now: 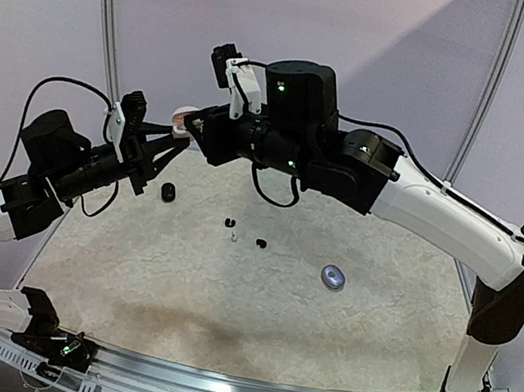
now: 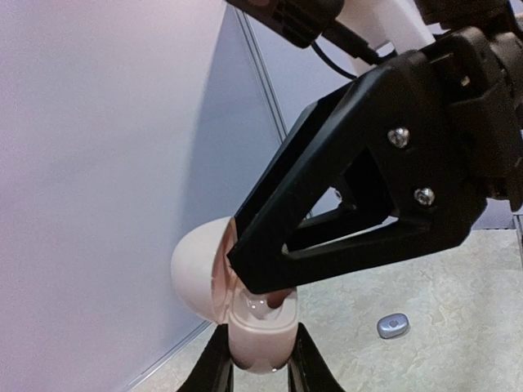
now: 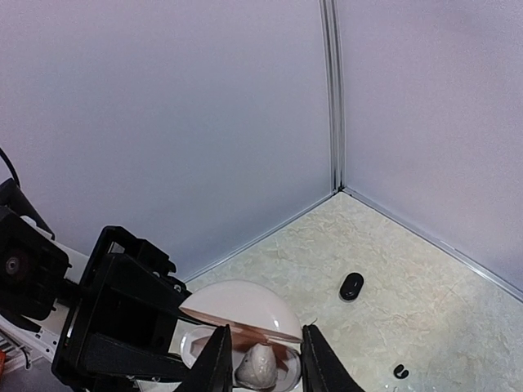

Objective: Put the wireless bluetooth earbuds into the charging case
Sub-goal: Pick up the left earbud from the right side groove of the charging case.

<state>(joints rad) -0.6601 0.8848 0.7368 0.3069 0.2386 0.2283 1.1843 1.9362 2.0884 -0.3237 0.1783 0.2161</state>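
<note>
The left gripper is closed on the base of the pale pink charging case and holds it up above the far left of the surface, lid open, probably so the right arm can reach its wells. The right gripper is narrowly open around a whitish earbud just over the case. More earbuds lie on the surface.
</note>
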